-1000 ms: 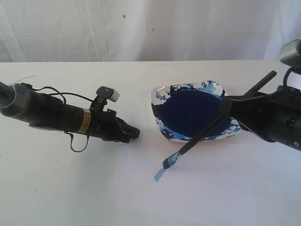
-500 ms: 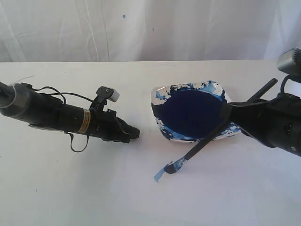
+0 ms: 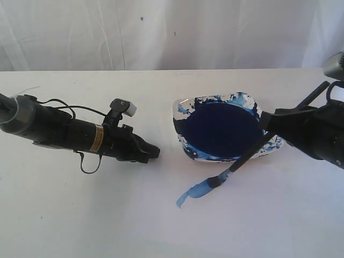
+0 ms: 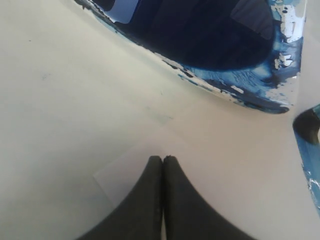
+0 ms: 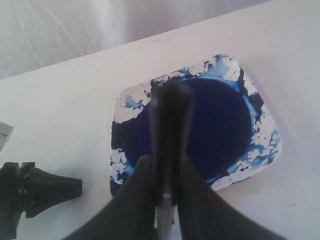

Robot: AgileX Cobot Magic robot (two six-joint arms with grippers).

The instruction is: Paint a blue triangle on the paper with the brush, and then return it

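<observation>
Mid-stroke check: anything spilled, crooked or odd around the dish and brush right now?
Nothing spilled. The dish has blue smears blotching its rim, but they stay on it. The paper carries only one short curved stroke, under the tip of the brush gripped by the right gripper. The left gripper sits shut, apart from the dish.

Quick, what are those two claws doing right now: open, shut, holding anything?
Left gripper: closed, holding nothing.
Right gripper: closed on the brush.
</observation>
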